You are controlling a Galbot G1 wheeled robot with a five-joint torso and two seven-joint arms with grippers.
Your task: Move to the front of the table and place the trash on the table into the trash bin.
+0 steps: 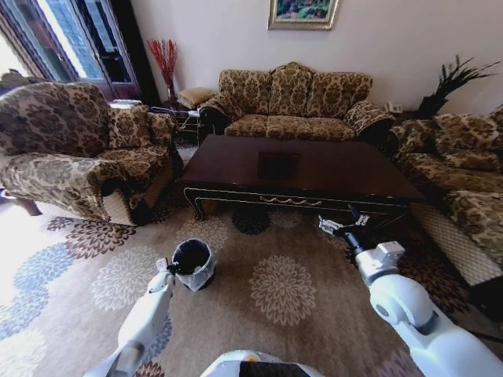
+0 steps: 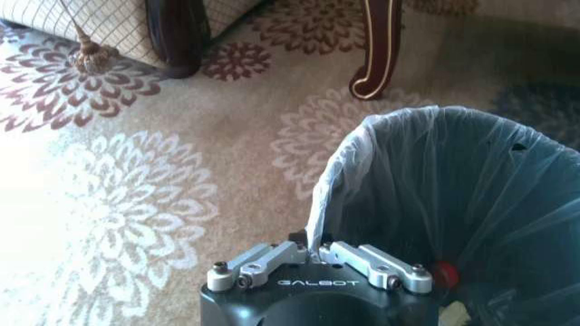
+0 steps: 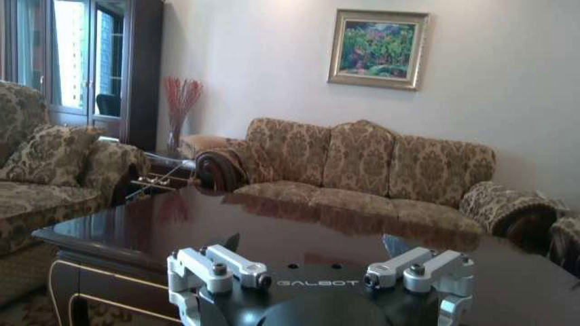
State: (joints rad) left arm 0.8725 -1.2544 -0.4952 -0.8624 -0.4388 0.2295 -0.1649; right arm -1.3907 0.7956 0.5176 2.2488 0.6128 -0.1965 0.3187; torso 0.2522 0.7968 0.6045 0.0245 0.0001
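Note:
The trash bin, a black pail with a thin bag liner, stands on the carpet left of the table's front. My left gripper is at its near rim, its fingers shut on the liner's edge. Trash lies at the bottom of the bin: a red scrap and a white scrap. The dark glossy table stands ahead. My right gripper hovers open at the table's front edge, right of centre, and its fingers hold nothing above the tabletop.
Patterned sofas flank the table: one on the left, one behind, one on the right. A carved table leg and a sofa leg stand close to the bin. Flowered carpet lies open before the table.

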